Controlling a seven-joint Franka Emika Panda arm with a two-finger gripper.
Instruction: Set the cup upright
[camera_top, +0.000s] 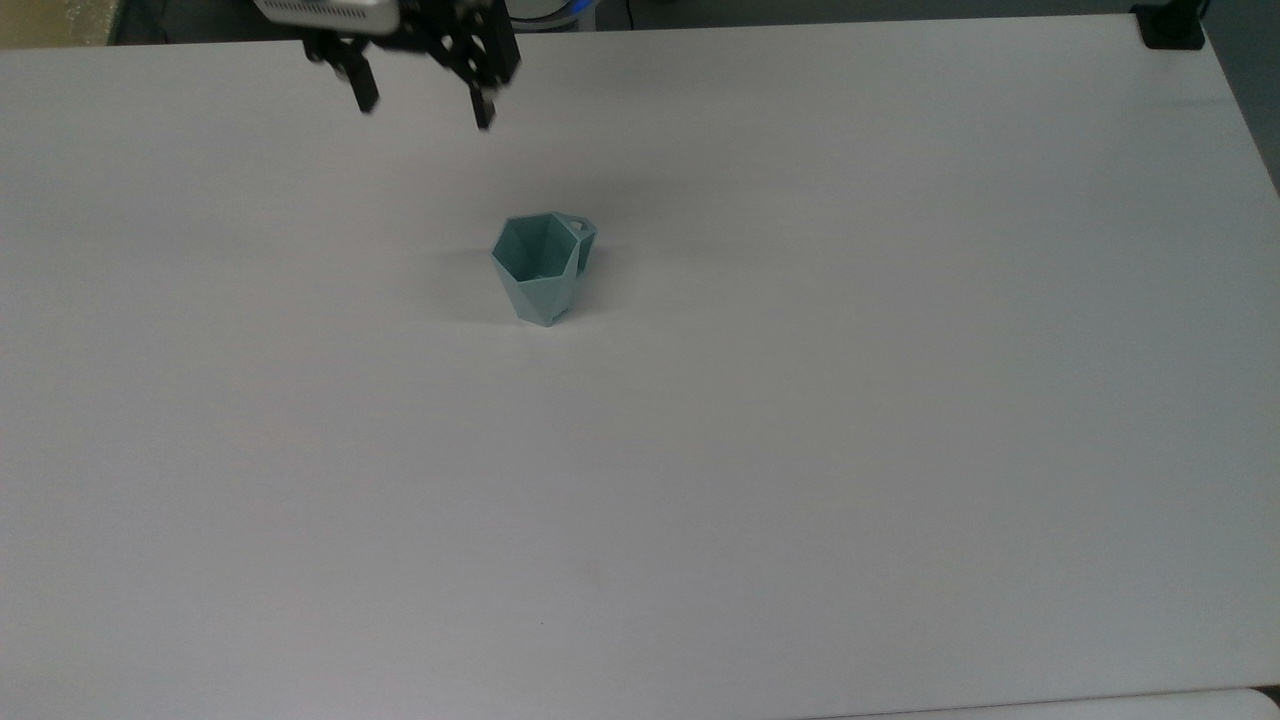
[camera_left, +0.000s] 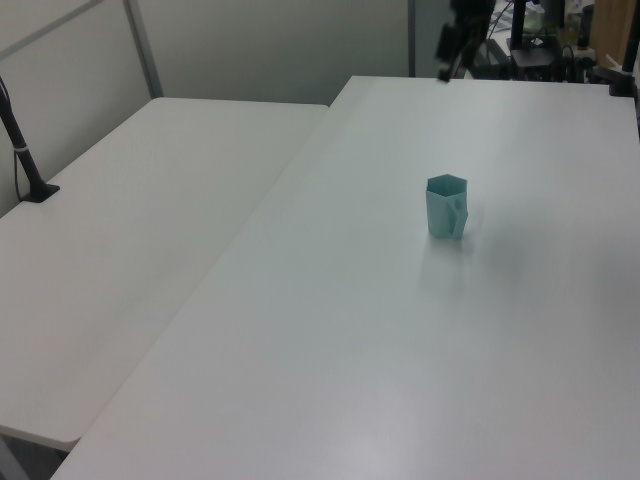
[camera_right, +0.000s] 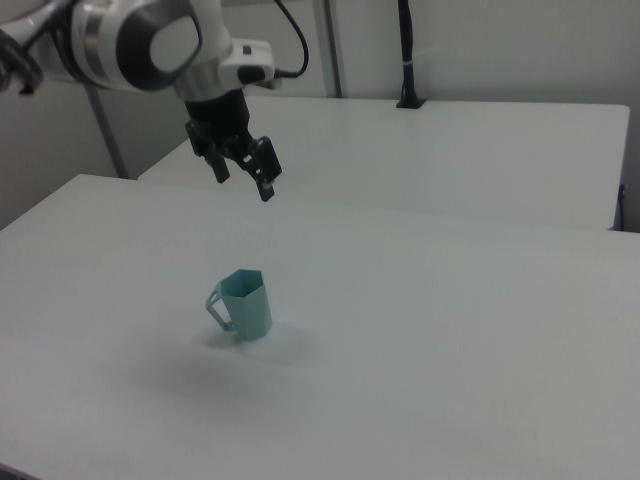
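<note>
Hand (camera_top: 420, 102): fingers spread, empty, above the tabletop (camera_top: 900, 400) at 11 o'clock from the cup.
Cup (camera_top: 540, 268): upright, mouth up, standing free.
Progress: apparently done; nothing left.

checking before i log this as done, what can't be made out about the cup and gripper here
- The cup: its base contact with the table is hidden by its own walls in the top view.
- Its handle is seen in the right view; in the left view it shows on the cup's near side.
- The gripper: everything above it is cut off by the top view's upper edge; in the left view it is blurred and partly cropped.
</note>
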